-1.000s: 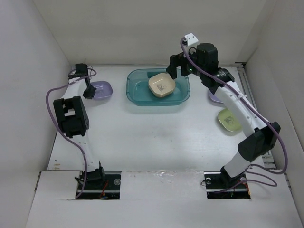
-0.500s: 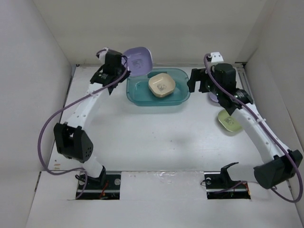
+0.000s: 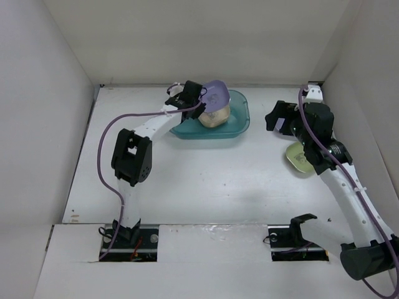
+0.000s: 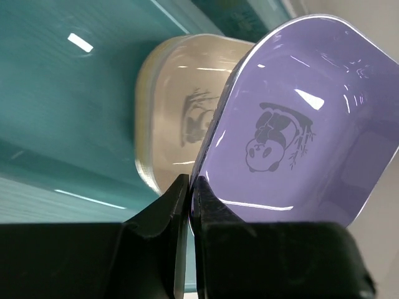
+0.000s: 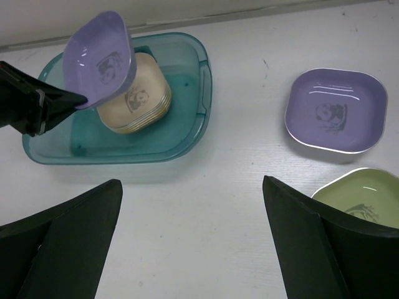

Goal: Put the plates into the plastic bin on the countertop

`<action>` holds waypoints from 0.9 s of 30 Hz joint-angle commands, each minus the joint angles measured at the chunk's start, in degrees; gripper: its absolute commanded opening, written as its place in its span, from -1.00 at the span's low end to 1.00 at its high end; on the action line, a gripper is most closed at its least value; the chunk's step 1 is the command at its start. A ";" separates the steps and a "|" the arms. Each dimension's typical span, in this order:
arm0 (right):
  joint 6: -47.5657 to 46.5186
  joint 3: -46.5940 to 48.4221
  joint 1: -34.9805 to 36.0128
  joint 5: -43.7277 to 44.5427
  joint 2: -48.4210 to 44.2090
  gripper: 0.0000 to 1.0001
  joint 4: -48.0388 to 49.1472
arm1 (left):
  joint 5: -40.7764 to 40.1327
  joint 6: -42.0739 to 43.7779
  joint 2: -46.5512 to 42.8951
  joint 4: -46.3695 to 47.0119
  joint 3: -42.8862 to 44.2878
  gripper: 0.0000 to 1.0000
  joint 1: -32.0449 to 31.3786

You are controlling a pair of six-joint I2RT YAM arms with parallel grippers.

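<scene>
My left gripper (image 3: pixel 198 103) is shut on the rim of a lavender plate (image 3: pixel 215 96), holding it tilted above the teal plastic bin (image 3: pixel 240 121). The left wrist view shows its fingers pinching the plate's edge (image 4: pixel 293 131), with a cream plate (image 4: pixel 177 112) lying in the bin (image 4: pixel 56 87) below. The right wrist view shows the held plate (image 5: pixel 100 59), the cream plate (image 5: pixel 138 96) and the bin (image 5: pixel 187 118). My right gripper (image 5: pixel 193 237) is open and empty over the white countertop (image 5: pixel 237 180), right of the bin. A second lavender plate (image 5: pixel 335 111) and a pale green plate (image 5: pixel 365 196) lie on the countertop.
White walls close in the countertop (image 3: pixel 187 168) on the left, back and right. The pale green plate (image 3: pixel 295 157) lies partly under the right arm near the right wall. Both arm bases sit at the near edge.
My left gripper has carried the lavender plate from the back left rightward over the bin, above the cream plate. My right arm has drawn back to the right, away from the bin.
</scene>
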 commanded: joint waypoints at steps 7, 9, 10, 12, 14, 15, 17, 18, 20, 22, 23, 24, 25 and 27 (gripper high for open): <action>0.73 0.68 -2.96 -1.80 -1.68 1.00 -0.10 | -3.45 -8.71 1.42 -4.85 9.38 -0.89 -0.40; 0.73 0.68 -2.96 -1.80 -1.68 1.00 -0.10 | -2.93 -8.71 1.42 -4.85 9.38 -0.92 -0.40; 0.73 0.68 -3.48 -2.32 -1.68 1.00 -0.10 | -2.22 -8.71 2.03 -4.85 9.38 -0.92 -0.40; 0.73 0.15 -3.49 -2.33 -1.68 1.00 -0.10 | -1.61 -8.71 2.03 -4.85 8.68 -0.92 -0.40; 0.73 0.15 -4.02 -2.33 -1.68 1.00 -0.10 | -1.60 -8.71 2.03 -4.85 8.07 -0.86 -0.40; 0.73 0.15 -4.02 -2.33 -2.21 1.00 -0.10 | -1.60 -8.71 2.03 -4.85 8.06 -0.68 -0.40; 0.73 0.15 -4.02 -2.33 -2.21 1.00 -0.10 | -1.08 -8.71 1.51 -4.06 6.14 -0.59 -0.40; 0.73 -0.37 -4.02 -2.33 -2.21 1.00 -0.10 | -1.07 -8.71 0.90 -4.06 5.43 -0.53 -0.40; 0.73 -0.38 -4.02 -2.33 -2.21 1.00 -0.62 | -0.38 -8.71 0.19 -2.65 4.72 -0.20 -0.40; 0.73 -0.38 -4.54 -2.33 -2.21 1.00 -0.62 | 0.15 -8.71 -0.60 -2.13 3.15 -0.02 -0.40; 0.73 -0.38 -4.54 -1.81 -2.21 1.00 -1.23 | 0.16 -8.71 -1.13 -2.12 3.14 0.04 -0.40; 0.73 -0.38 -5.24 -0.06 -2.21 1.00 -1.24 | 0.77 -7.84 -1.74 -2.12 2.44 0.11 -0.93; 1.43 -0.90 -5.77 1.26 -1.60 1.00 -2.02 | 0.77 -7.31 -3.49 -2.12 2.44 0.22 -0.93; 3.62 -1.77 -8.31 3.12 -0.28 1.00 -3.96 | 0.77 -6.17 -5.95 -0.90 1.12 0.48 -1.55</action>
